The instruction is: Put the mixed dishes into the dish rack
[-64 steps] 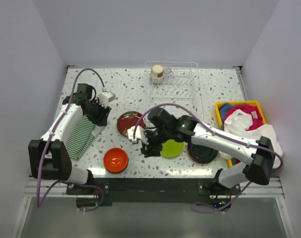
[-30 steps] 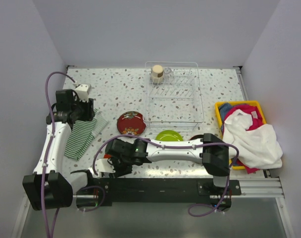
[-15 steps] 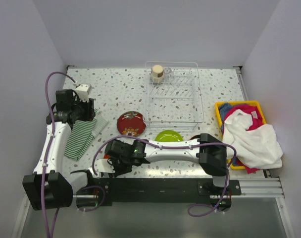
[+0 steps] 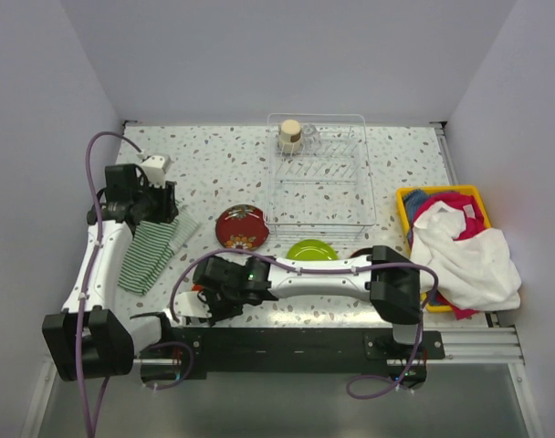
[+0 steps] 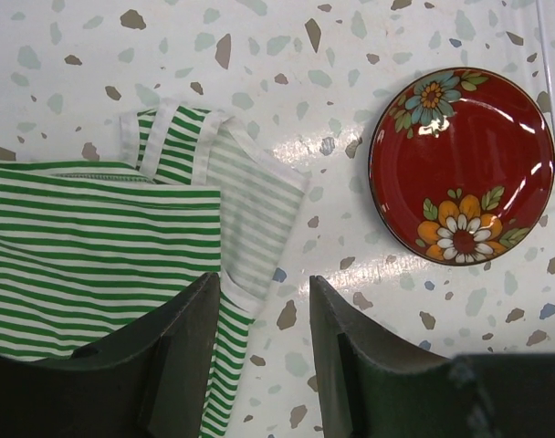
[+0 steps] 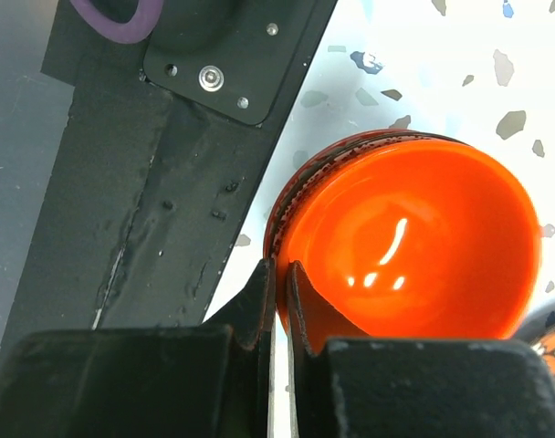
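The orange bowl (image 6: 414, 237) sits near the table's front edge, and my right gripper (image 6: 281, 274) is shut on its near rim, one finger inside and one outside. From above, that gripper (image 4: 207, 297) covers most of the bowl. My left gripper (image 5: 264, 310) hovers open over the edge of the green-white striped cloth (image 5: 95, 246), with nothing between its fingers. The dark red flowered plate (image 5: 461, 164) lies to its right, also seen from above (image 4: 240, 226). A lime green plate (image 4: 312, 250) lies in front of the clear dish rack (image 4: 368, 196), which holds a beige cup (image 4: 290, 136).
A yellow bin (image 4: 407, 196) of coloured cloths stands at the right, a white cloth (image 4: 465, 260) spilling over it. A dark dish (image 4: 360, 253) peeks out behind the right arm. The black base rail (image 6: 159, 182) runs just beside the bowl.
My right gripper's jaws have closed onto the orange bowl's rim. The left arm has barely shifted above the striped cloth.
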